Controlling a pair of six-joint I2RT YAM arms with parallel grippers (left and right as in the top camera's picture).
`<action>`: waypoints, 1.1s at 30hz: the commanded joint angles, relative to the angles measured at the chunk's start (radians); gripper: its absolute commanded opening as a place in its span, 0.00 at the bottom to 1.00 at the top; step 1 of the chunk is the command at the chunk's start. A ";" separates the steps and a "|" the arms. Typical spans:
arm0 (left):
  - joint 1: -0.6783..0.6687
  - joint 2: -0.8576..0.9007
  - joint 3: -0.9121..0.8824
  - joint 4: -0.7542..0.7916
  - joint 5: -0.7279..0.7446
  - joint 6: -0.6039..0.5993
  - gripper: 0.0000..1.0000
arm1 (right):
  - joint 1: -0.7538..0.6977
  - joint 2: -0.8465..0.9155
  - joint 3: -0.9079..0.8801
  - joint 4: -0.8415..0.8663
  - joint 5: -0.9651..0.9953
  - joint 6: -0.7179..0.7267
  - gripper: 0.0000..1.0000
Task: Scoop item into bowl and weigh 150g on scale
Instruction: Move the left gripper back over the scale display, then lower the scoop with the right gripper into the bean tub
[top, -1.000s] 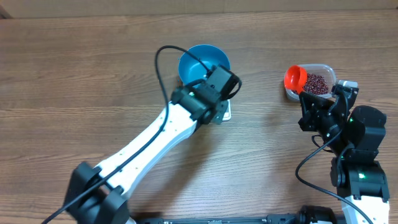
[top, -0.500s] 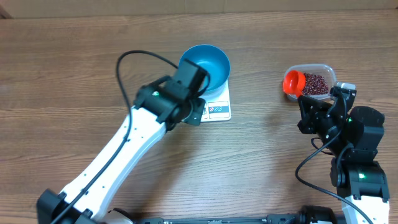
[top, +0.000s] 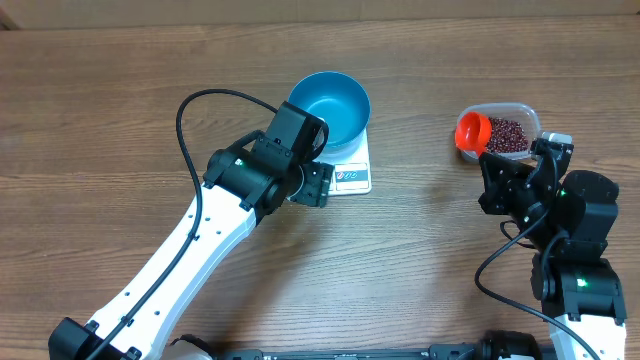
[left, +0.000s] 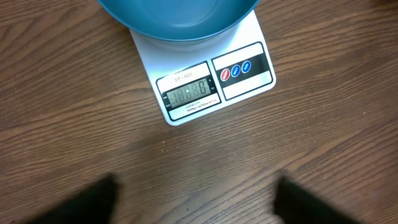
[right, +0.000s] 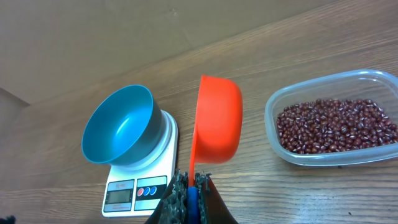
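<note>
left hand (left: 196, 186) spread, empty | right hand (right: 191, 186) pinched on scoop (right: 217, 118) handle | risk: bowl (top: 330, 103) nudged off scale (left: 205, 74) by left hand; beans (right: 336, 124) spilled in transit

Two arms are wearing the same white and black.
The left arm (top: 190, 250) is showing one long white link and a blocky black wrist, a thin black cable (top: 178, 125) looping off it. The right arm (top: 580, 230) is looking mostly black, with green lights (top: 580, 283) glowing and its own cable (top: 479, 275) curling alongside.
</note>
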 joint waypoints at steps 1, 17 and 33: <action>0.001 -0.008 -0.007 -0.002 -0.012 0.016 0.99 | -0.008 -0.004 0.026 0.009 0.010 -0.009 0.04; 0.001 -0.008 -0.007 -0.001 -0.011 0.015 0.99 | -0.008 0.079 0.175 -0.101 0.007 -0.099 0.03; 0.001 -0.008 -0.007 -0.001 -0.011 0.015 1.00 | -0.007 0.638 0.811 -0.585 0.419 -0.259 0.03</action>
